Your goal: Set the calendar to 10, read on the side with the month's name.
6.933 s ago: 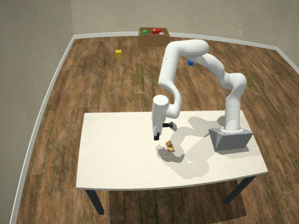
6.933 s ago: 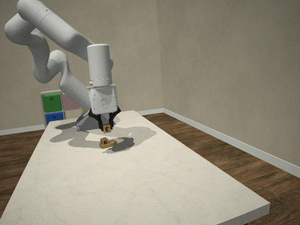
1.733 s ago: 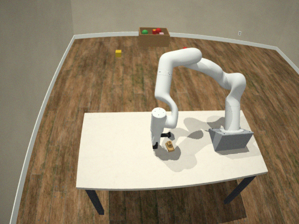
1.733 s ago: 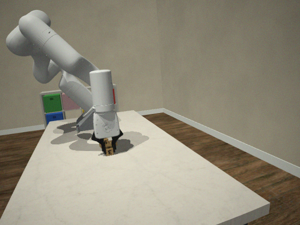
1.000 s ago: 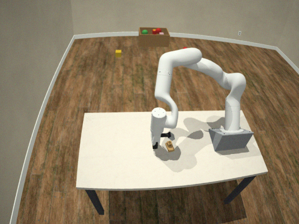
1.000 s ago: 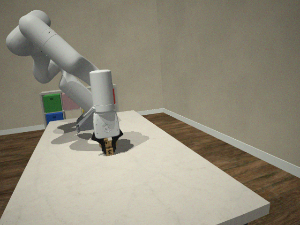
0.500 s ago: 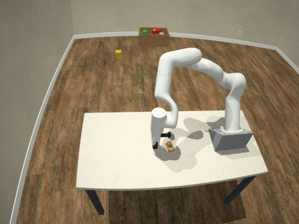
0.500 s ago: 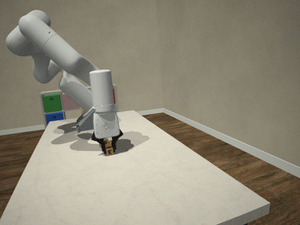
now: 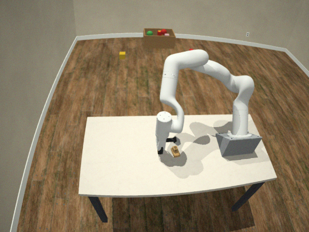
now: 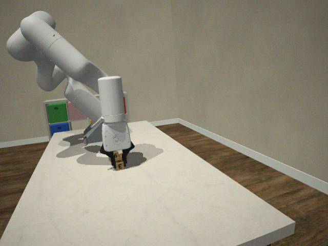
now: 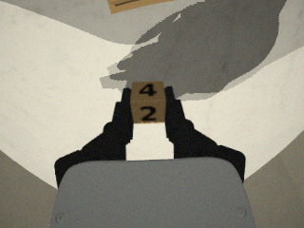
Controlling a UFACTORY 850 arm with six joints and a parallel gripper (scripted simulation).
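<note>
Jaws: the jaws (image 9: pixel 167 145) (image 10: pixel 120 164) point down and are clamped on the held cube (image 10: pixel 120 166) (image 11: pixel 148 102), one black finger on each side of it.
Held cube: outside the tray, low over or on the tabletop; whether it touches is unclear. The wrist view shows a 4 and a 2 on neighbouring faces; the exterior view shows a 3 on another. The top view hides it behind the gripper.
Tray: the tray (image 9: pixel 176 154) (image 10: pixel 110 159) (image 11: pixel 114 9) sits on the tabletop (image 9: pixel 119 154) (image 10: pixel 148 201) (image 11: pixel 47 85), near the held cube. Only an edge enters the wrist view.
Other cube: the other cube (image 9: pixel 175 149) (image 10: pixel 115 154) is at the tray, partly covered by the fingers in the exterior view, where a 6 or 9 shows.
Date: not set to 10, with one cube outside the tray.
Arm: the white arm (image 9: pixel 169 84) (image 10: pixel 66 57) arches over from its grey base (image 9: pixel 239 146).
Floor: a yellow block (image 9: pixel 122 55) lies well apart from a brown toy box (image 9: pixel 159 41) by the wall.

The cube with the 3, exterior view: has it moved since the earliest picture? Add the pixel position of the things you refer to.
Yes, downward: the cube (image 10: pixel 120 166) (image 11: pixel 147 102) appeared above the tray (image 9: pixel 176 155) (image 10: pixel 110 159) (image 11: pixel 119 8), now it appears lower than it.
</note>
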